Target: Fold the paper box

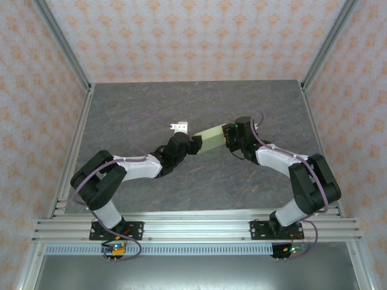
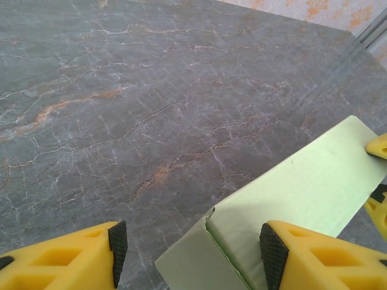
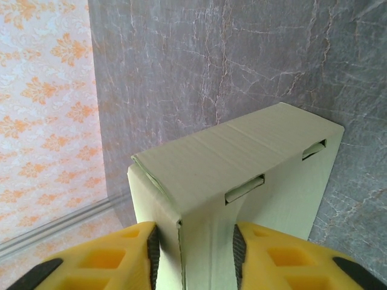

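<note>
The paper box [image 1: 211, 139] is a closed pale-green rectangular box held above the table between both arms. My right gripper [image 3: 193, 257] is shut on one end of the paper box [image 3: 242, 163], its pads pressing two opposite faces; two tabs sit in slots along the top edge. My left gripper [image 2: 193, 254] is open around the other end of the paper box [image 2: 290, 193]. The box corner lies close to the right pad [image 2: 272, 254], while the left pad [image 2: 118, 248] stands apart from it. The right gripper's yellow fingertips [image 2: 378, 146] show at the box's far end.
A small white bracket [image 1: 178, 127] is fixed to my left wrist, above the grey marble-patterned table [image 1: 133, 109]. Metal frame posts and patterned walls close in the table on three sides.
</note>
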